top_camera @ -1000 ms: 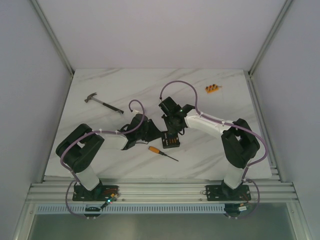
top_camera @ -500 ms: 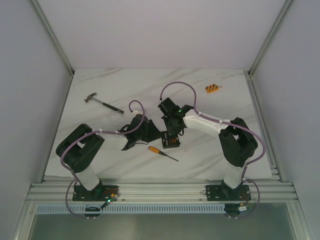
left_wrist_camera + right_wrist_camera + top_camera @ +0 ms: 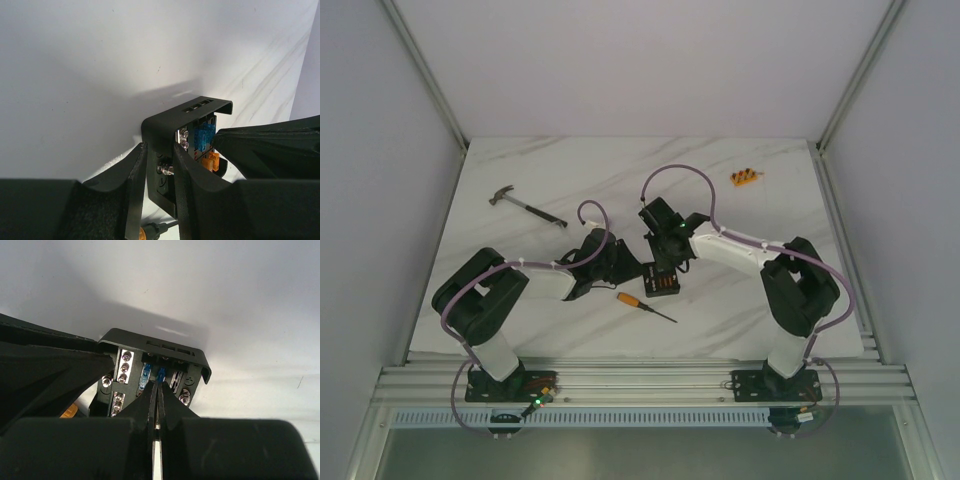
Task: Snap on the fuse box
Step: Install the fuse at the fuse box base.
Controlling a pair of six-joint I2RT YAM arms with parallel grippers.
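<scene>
- Two arms, bolted at the near edge of a white marbled bench [image 3: 620, 170], reach inward and meet over one small part just short of the bench's middle.
- Nearest of the loose items, an orange-handled screwdriver [image 3: 642, 305] lies flat, its shaft pointing right and toward the near edge, just in front of the fuse box.
- The fuse box [image 3: 665, 283] sits on the bench just beyond the screwdriver, between the two arms; it is a black, squarish housing with its cover's slotted edge arching over the far side.
- The left gripper [image 3: 162, 172] comes in from the left and is clamped on the fuse box's left side wall, one finger inside the wall and one outside, with a silver screw showing between them.
- Inside the housing, a blue fuse [image 3: 204, 135] and an orange fuse [image 3: 212, 161] stand beside rows of silver screw terminals.
- The right gripper [image 3: 156, 390] comes down from the far side with its jaws pressed together, tips resting at a blue fuse in the box's middle row; whether they pinch it cannot be told.
- Farther back on the left, a hammer [image 3: 525, 205] lies well apart from the arms.
- At the far right, a small orange block [image 3: 746, 177] sits alone.
</scene>
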